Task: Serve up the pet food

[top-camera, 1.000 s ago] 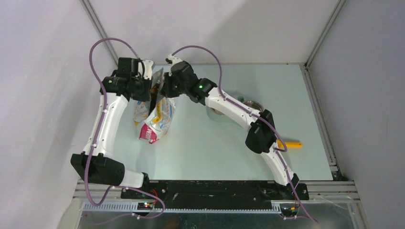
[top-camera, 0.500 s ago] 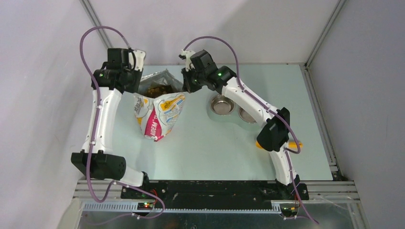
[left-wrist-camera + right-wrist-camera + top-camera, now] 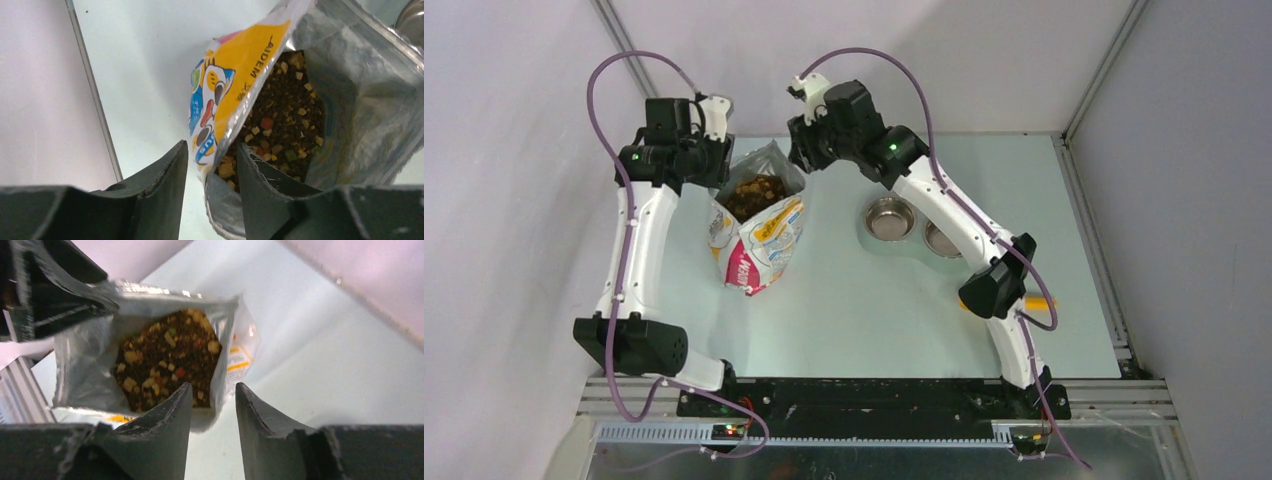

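Pale table (image 3: 854, 300): bag (image 3: 759, 250) of pet food (image 3: 754, 195), bowls (image 3: 890, 218) beside; left fingers (image 3: 165, 190), right fingers (image 3: 170, 425) released astride rim.

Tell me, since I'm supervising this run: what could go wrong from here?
1. The bag stands open with both pairs of jaws open astride its rim. Pulling away, they could snag the foil and tip it, spilling the pet food.
2. The bowls sit apart, to the bag's right. Food carried across may drop onto the table.
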Robot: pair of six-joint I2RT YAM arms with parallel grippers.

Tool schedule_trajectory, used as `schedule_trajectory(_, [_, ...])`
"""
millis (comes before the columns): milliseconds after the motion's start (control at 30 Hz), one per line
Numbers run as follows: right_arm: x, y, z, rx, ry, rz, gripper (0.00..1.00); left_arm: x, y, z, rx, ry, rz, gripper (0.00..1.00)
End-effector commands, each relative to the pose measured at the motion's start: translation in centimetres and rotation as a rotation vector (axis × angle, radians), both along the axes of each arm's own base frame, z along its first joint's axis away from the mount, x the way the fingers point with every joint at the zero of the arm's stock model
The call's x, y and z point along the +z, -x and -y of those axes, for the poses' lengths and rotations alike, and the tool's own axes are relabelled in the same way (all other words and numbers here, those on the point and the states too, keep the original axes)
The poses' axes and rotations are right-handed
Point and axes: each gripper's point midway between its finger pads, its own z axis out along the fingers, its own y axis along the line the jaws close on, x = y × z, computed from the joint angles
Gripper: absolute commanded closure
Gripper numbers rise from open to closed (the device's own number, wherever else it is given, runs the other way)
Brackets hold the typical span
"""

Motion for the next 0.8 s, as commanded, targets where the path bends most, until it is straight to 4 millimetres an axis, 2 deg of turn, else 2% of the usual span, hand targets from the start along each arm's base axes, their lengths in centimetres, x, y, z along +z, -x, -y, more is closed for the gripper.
schedule_trajectory(0, [0.3, -1.1, -2.9, 0.016, -0.009, 0.110, 0.58, 1.4, -3.2, 0.6, -0.040, 0.001, 0.077, 0.52])
schedule_trajectory(33, [0.2, -1.3, -3.3, 0.014, -0.012, 0.119, 0.58, 0.5, -4.0, 0.5, -0.042, -0.011, 0.051, 0.52])
schedule_trajectory(67, [0.1, -1.1, -3.9, 0.025, -0.014, 0.122, 0.55, 0.8, -4.2, 0.5, -0.046, -0.014, 0.049, 0.52])
schedule_trajectory(100, [0.5, -1.0, -4.2, 0.036, -0.020, 0.146, 0.51, 0.1, -4.7, 0.6, -0.054, -0.015, 0.028, 0.52])
schedule_trajectory(233, [0.1, -0.6, -5.4, 0.039, 0.044, 0.240, 0.41, 0.1, -5.3, 1.6, -0.113, 0.004, 0.014, 0.52])
schedule_trajectory(333, [-1.1, -2.1, -4.6, -0.036, 0.085, 0.247, 0.40, 0.2, -5.5, 2.3, -0.146, -0.004, 0.020, 0.53])
schedule_trajectory(467, [-1.9, -3.7, -3.5, -0.077, 0.091, 0.225, 0.41, 0.0, -6.0, 2.1, -0.126, -0.023, 0.021, 0.57])
schedule_trajectory(567, [-2.0, -4.4, -2.6, -0.089, 0.097, 0.220, 0.43, 0.1, -6.6, 0.9, -0.058, -0.066, 0.035, 0.69])
schedule_trajectory(667, [-2.4, -5.0, -2.1, -0.102, 0.111, 0.220, 0.52, 0.6, -7.0, -0.1, -0.010, -0.098, 0.062, 0.81])
schedule_trajectory(767, [-2.8, -5.3, -1.9, -0.111, 0.131, 0.229, 0.52, 1.4, -7.4, -1.1, 0.039, -0.135, 0.094, 0.94])
